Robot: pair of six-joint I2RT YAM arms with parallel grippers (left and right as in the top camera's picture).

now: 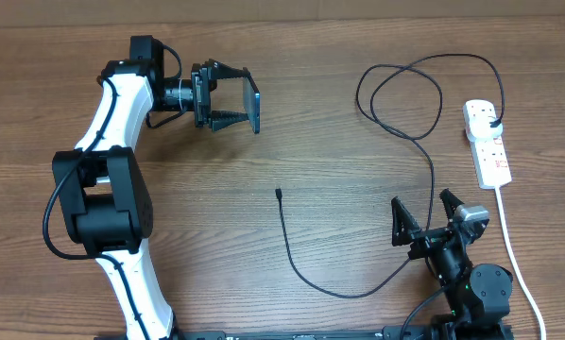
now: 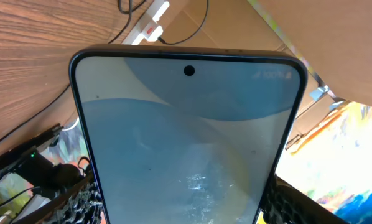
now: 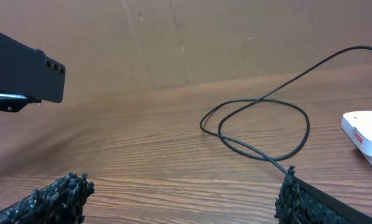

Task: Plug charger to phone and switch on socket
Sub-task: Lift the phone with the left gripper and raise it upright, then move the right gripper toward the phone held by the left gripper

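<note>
I see the left jaws clenched on the phone at the far left of the table. The phone stands on its edge between them and is lifted above the wood. In the left wrist view its light blue screen fills about half of the picture, with the camera hole near the top edge. In the right wrist view the phone's dark back shows at the left, in the air before the brown wall.

The right jaws are released and wide apart at the near right, and nothing is between them. They are well apart from the phone.

The charger lies on the table. Its small tip rests near the middle, apart from both arms. From there the cable curves to the near side, passes beneath the right jaws, goes to the far side and makes a loop. Its black plug sits on the far end of the socket. The socket lies at the right edge, and its white cord runs to the near side. I cannot tell how the switch stands.
</note>
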